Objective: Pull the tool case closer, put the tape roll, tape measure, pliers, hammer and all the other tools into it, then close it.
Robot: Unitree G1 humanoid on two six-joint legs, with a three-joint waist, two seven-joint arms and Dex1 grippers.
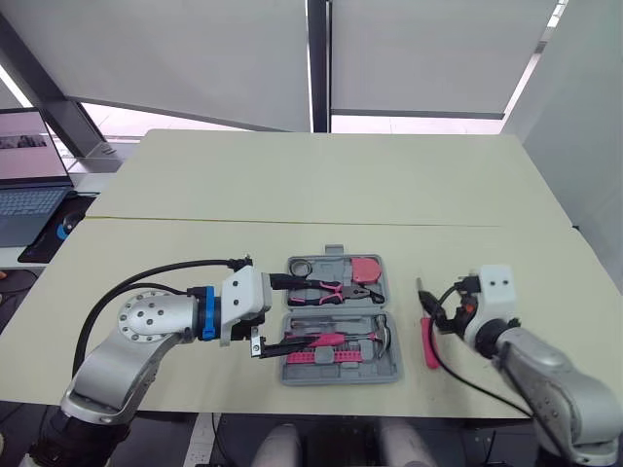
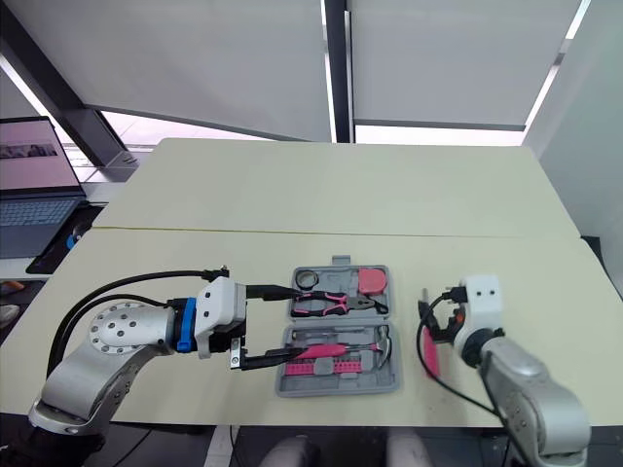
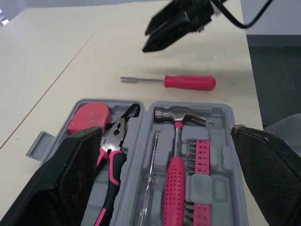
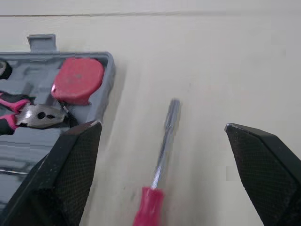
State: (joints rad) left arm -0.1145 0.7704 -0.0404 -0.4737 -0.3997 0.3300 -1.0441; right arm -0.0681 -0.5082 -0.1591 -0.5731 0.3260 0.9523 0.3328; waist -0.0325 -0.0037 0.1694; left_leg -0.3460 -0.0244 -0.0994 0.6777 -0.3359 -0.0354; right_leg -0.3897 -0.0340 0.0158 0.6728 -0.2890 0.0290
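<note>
Tool case (image 3: 219,141) holds one hammer (image 3: 176,155), one pliers (image 3: 113,141), one tape measure (image 3: 88,117); one screwdriver (image 3: 188,82) outside; left pincer (image 1: 284,316) and right pincer (image 4: 162,125) open.

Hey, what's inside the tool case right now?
Tape roll, tape measure, pliers, hammer and a row of bits lie in the tool case. The screwdriver lies outside. Anything beneath them is hidden.
</note>
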